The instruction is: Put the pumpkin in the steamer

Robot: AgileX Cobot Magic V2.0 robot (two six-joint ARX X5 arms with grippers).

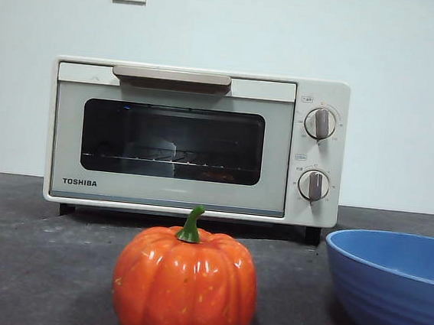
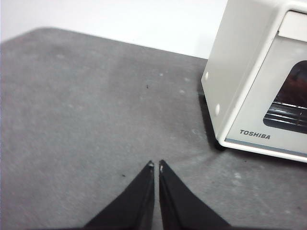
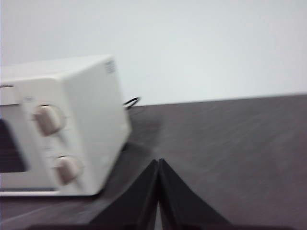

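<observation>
Sitting untouched near the table's (image 1: 30, 267) front edge: glossy orange ribbed pumpkin (image 1: 184, 286). Cream boxy steamer (image 1: 196, 141) behind, door apparently shut. Left gripper (image 2: 155, 165) and right gripper (image 3: 159, 161) idle, fingers together. Open door first.

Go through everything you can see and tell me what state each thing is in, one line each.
Steamer: door shut, rack inside visible through the glass, nothing seen on it.
Pumpkin: upright on the table in front of the steamer, stem up, not held.
Blue bowl: upright beside the pumpkin, apart from it; inside hidden.
Left claw: shut, holding nothing, above bare table near the steamer's side.
Right claw: shut, holding nothing, by the steamer's knob end.
</observation>
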